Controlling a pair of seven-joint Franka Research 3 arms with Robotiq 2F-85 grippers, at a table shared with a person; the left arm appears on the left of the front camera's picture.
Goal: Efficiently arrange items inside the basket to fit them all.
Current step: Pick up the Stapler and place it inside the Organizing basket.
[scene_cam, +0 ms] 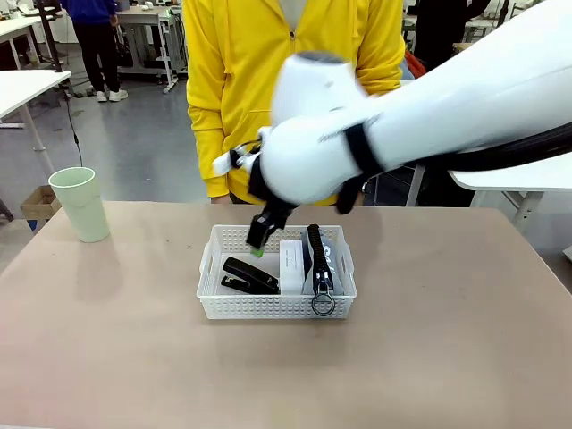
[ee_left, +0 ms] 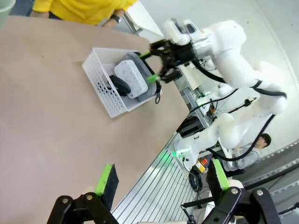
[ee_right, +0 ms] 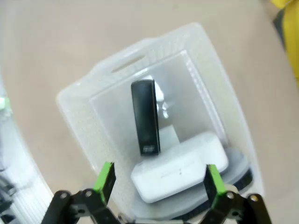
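Note:
The white perforated basket (scene_cam: 268, 308) sits mid-table. Inside it lie a black stapler (scene_cam: 248, 275) at the left, a small white box (scene_cam: 291, 265) in the middle and a grey zip pouch (scene_cam: 326, 264) at the right, its ring pull hanging over the front rim. The pale green cup (scene_cam: 80, 204) stands on the table far left, outside the basket. My right gripper (scene_cam: 261, 239) hovers open over the basket's back left. Its wrist view looks down on the stapler (ee_right: 145, 121), the box (ee_right: 180, 170) and the basket (ee_right: 126, 60) from above. My left gripper (ee_left: 162, 179) is open and holds nothing, well away from the basket (ee_left: 100, 81).
A person in a yellow top (scene_cam: 268, 80) stands at the far edge, right behind the basket. My right arm (scene_cam: 429, 116) stretches across from the right, above the table. Bare tabletop surrounds the basket on all sides.

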